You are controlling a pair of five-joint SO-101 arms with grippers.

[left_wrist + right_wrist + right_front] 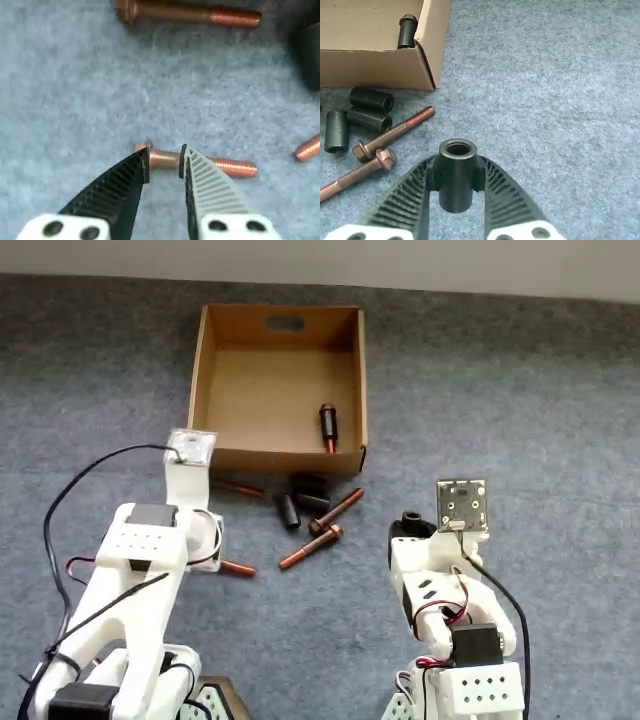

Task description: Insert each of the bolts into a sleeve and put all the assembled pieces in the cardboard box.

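Black sleeve [455, 175], copper bolts [396, 130], brown box [375, 67]

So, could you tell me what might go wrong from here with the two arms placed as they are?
1. The left gripper is open over a bolt on the carpet, its jaws standing along the shank rather than across it; closing may only nudge or roll the bolt.
2. The right gripper is shut on a sleeve by its sides alone; a bolt pushed in off-centre could tilt it.
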